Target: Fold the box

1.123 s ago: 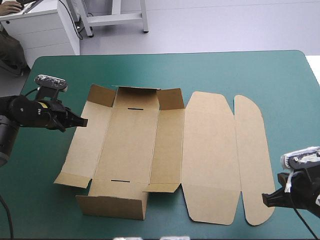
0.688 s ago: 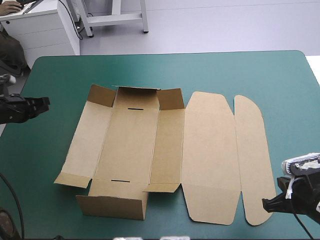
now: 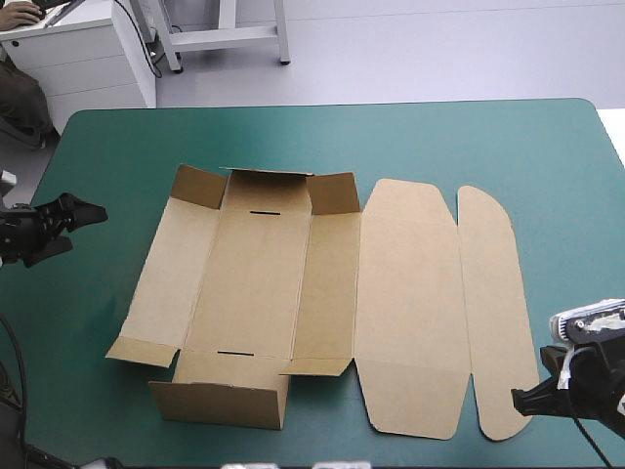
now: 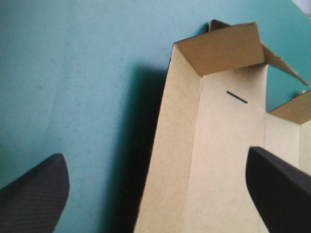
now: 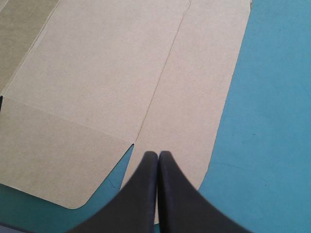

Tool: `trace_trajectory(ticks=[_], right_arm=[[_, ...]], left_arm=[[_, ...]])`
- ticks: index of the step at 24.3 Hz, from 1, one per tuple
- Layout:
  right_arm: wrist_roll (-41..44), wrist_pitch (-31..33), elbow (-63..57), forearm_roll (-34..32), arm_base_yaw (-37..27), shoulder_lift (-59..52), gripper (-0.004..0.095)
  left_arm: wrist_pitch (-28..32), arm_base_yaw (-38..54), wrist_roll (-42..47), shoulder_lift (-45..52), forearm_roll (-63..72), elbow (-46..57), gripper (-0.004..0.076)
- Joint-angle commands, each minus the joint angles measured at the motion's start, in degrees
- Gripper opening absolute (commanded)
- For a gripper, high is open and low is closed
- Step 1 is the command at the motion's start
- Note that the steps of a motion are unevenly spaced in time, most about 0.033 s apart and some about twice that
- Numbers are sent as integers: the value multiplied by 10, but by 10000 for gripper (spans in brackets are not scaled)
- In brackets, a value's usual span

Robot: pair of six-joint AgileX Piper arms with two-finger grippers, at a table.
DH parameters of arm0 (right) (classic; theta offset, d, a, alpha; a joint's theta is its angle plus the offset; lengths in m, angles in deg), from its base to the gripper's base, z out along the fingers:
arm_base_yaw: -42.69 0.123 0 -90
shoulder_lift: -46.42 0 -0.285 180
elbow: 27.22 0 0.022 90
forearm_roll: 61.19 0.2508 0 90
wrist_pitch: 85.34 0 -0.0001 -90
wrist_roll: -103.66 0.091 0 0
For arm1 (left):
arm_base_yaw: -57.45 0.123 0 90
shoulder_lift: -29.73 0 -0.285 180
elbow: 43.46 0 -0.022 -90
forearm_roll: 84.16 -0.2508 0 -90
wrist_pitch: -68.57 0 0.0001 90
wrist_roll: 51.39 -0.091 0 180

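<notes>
Teal-green counter point(image 3: 439, 137) beneath us: our right end effector point(image 5: 158, 154), pinched closed on nothing, hovers over the lid flap point(image 3: 493, 313). Ahead of it lies the brown box point(image 3: 254, 283), half-raised. Our left end effector point(image 3: 86, 227) gapes wide beside the flat side wall point(image 3: 171, 278), which we judge is best lifted squarely at mid-length.

table point(image 3: 469, 137): teal-green cover | on it: box point(image 3: 254, 283), 2 end walls raised; lid flat

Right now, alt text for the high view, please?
A brown box lies half-formed on the teal-green table: both end walls raised, lid flat to its right. The left hand, open, is left of it; the right hand, shut, is at the lid's near corner.
</notes>
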Motion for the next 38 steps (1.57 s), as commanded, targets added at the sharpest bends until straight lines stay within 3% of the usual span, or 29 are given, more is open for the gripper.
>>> trace_trajectory(ticks=[1,11,24,30,38], right_arm=[[-4,-11,12,7,-4,4,-20],[-4,-8,12,21,-4,4,-20],[-14,-6,12,24,-4,4,-20],[-15,-5,12,26,-4,4,-20],[-15,-9,12,26,-4,4,-20]], left_arm=[[-48,-24,-9,10,-29,-17,726],[-50,-148,-2,-35,-174,12,726],[-51,-154,-42,-35,-134,142,726],[-51,-157,-71,-35,-94,155,726],[-50,-235,-78,-35,-92,155,726]])
